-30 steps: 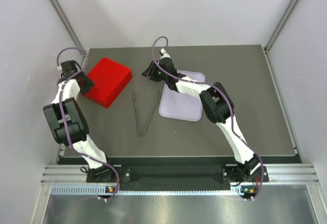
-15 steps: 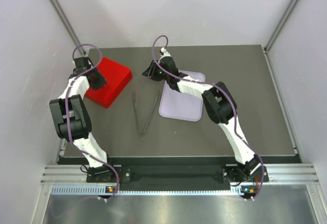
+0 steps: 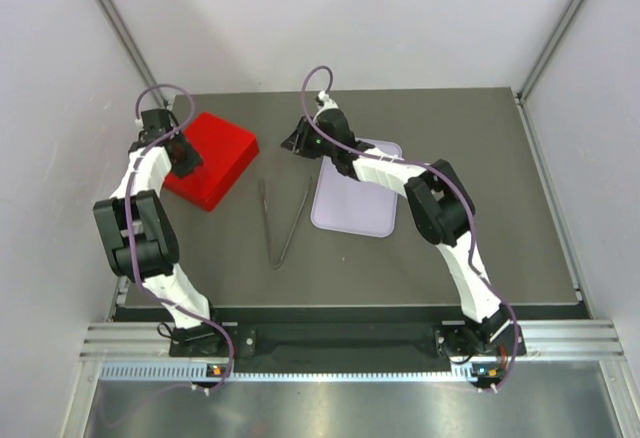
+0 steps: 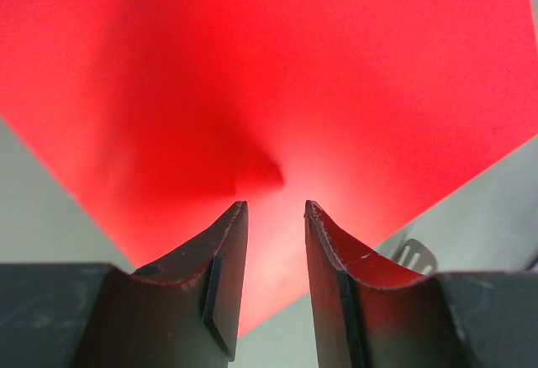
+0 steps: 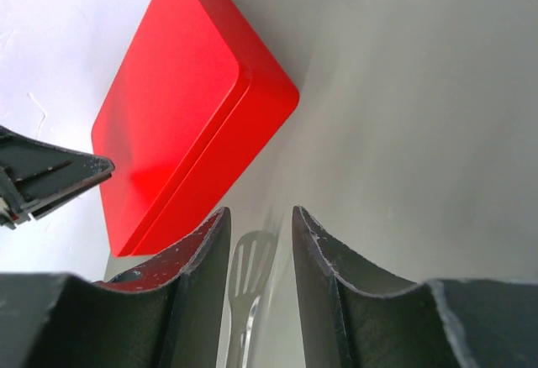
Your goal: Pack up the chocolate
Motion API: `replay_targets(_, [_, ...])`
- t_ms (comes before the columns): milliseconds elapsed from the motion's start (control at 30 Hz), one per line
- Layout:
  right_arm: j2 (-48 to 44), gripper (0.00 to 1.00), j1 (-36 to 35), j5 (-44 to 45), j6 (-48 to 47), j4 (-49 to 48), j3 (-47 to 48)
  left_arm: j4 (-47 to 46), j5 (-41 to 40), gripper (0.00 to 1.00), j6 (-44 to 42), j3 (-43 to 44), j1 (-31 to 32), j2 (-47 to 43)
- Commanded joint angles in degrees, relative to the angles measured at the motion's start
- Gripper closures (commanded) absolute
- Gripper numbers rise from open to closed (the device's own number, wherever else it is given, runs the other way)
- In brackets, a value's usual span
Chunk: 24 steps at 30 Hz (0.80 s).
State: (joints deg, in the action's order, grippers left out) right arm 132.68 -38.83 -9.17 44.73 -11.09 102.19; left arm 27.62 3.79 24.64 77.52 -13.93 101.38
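1. Your left gripper [image 4: 275,208] hangs over the left side of the red box [image 3: 210,158], close enough that red fills nearly its whole wrist view. Its jaws stand a little apart with nothing between them.
2. Your right gripper [image 5: 259,212] sits at the far edge of the lavender tray [image 3: 360,213], pointing toward the box. Its jaws are also slightly spread and pinch nothing.
3. The red box rests at the far left of the dark table [image 3: 480,208], turned at an angle, and its lid looks closed.
4. A pair of metal tongs [image 3: 283,220] lies flat on the table between box and tray. The joined end is nearest you and the two slotted tips point away. One tip shows just below the right gripper's fingers [image 5: 202,284].
5. The right arm's forearm crosses the far part of the tray, so that part is hidden from above.
6. The chocolate shows in none of the three views. With the box shut and part of the tray covered, you cannot tell where it lies.
7. The two grippers are apart, with the box's right corner and open table between them.
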Motion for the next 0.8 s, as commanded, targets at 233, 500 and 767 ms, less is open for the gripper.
replay_targets(233, [-3.84, 0.65, 0.51, -1.46, -2.89, -1.13, 0.38, -0.89, -6.60, 0.63, -0.04, -9.83, -0.30, 1.63])
replay_targets(500, [-6.56, 0.65, 0.60, -0.85, -4.04, 0.11, -0.94, -4.93, 2.00, 0.63, 3.48, -3.16, -0.57, -5.22])
replay_targets(767, [-9.02, 0.66, 0.42, -0.15, -4.21, 0.28, -3.75, -7.31, 4.39, 0.63, 5.77, -4.21, -0.04, -10.06])
